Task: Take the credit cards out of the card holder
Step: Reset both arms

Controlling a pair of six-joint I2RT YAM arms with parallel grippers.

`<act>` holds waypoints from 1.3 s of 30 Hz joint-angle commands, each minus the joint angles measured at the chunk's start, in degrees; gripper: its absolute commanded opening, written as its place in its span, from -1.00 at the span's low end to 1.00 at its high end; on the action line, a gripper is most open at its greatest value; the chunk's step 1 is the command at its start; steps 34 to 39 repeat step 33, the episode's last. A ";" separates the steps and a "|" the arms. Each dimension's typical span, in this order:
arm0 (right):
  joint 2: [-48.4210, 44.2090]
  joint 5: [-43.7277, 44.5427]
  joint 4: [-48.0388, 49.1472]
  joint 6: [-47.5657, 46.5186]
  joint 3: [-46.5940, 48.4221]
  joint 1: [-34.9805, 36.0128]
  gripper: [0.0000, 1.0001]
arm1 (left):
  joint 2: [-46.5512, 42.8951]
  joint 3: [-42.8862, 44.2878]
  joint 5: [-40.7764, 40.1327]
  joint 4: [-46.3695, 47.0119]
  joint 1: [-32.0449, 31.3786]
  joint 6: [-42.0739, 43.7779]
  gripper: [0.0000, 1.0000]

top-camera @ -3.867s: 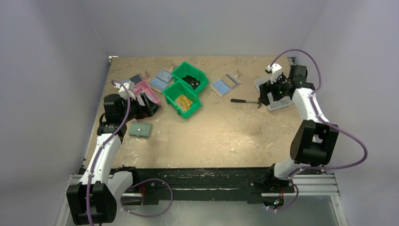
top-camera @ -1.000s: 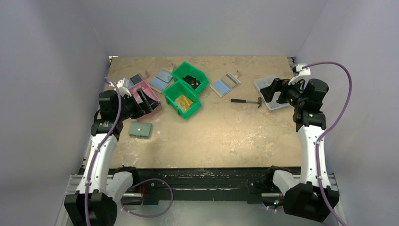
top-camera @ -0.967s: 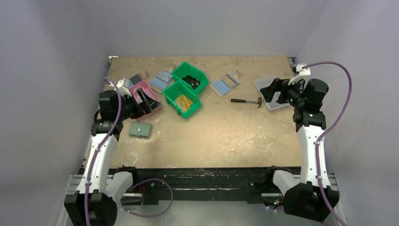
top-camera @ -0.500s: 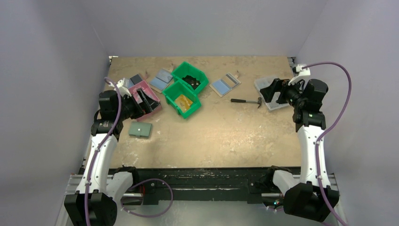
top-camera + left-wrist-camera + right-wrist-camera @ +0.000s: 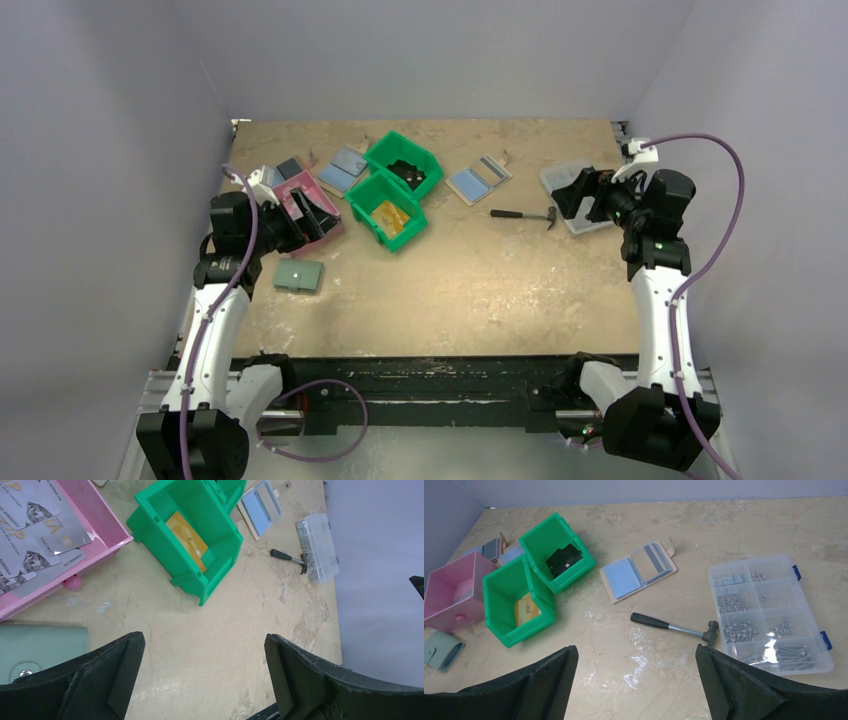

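The card holder (image 5: 478,180) lies open and flat at the back centre-right, with a tan rim, a light-blue panel and a grey striped slot panel. It also shows in the right wrist view (image 5: 639,571) and the left wrist view (image 5: 260,509). I cannot tell whether cards sit in its slots. A yellow-orange card (image 5: 392,218) lies in the near green bin (image 5: 187,540). My left gripper (image 5: 312,216) is open and empty over the pink tray's near corner. My right gripper (image 5: 578,196) is open and empty above the clear box, right of the holder.
A pink tray (image 5: 310,195) holds several silver cards (image 5: 40,535). A sage-green wallet (image 5: 299,274) lies near the left arm. A second green bin (image 5: 405,165) holds a black object. A hammer (image 5: 520,215) and a clear screw box (image 5: 769,612) lie at the right. Other wallets (image 5: 345,168) lie at the back left.
Since 3.9 s ago my right arm has swung back to the right, with its gripper staying over the clear box. My left arm pulled back slightly. Over the last second almost nothing moved.
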 commanded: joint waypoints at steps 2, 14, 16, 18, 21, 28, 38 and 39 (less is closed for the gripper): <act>-0.24 -1.05 1.89 0.97 0.04 -0.03 0.98 | -0.59 1.32 -0.27 0.31 -0.12 1.12 0.97; 0.16 -1.35 1.86 1.44 -0.03 -0.04 0.98 | -0.24 0.58 0.28 1.40 -0.12 0.49 0.97; 0.25 -1.39 1.91 1.53 -0.11 -0.08 0.98 | -0.24 0.37 0.49 1.81 -0.09 0.18 0.97; 0.25 -1.35 1.96 1.60 -0.19 -0.05 0.98 | -0.15 0.22 0.60 2.05 -0.15 -0.01 0.97; 0.04 -1.47 2.09 1.77 -0.29 -0.08 0.98 | 0.02 0.07 1.18 2.67 -0.16 -0.30 0.97; -0.02 -1.69 2.25 1.84 -0.55 -0.08 0.98 | 0.38 -0.01 2.61 4.59 -0.10 -1.37 0.97; -0.15 -4.01 2.56 1.48 -0.88 -0.10 0.98 | 0.38 0.02 3.07 4.84 -0.15 -1.67 0.97; -0.15 -4.01 2.56 1.48 -0.88 -0.10 0.98 | 0.38 0.02 3.07 4.84 -0.15 -1.67 0.97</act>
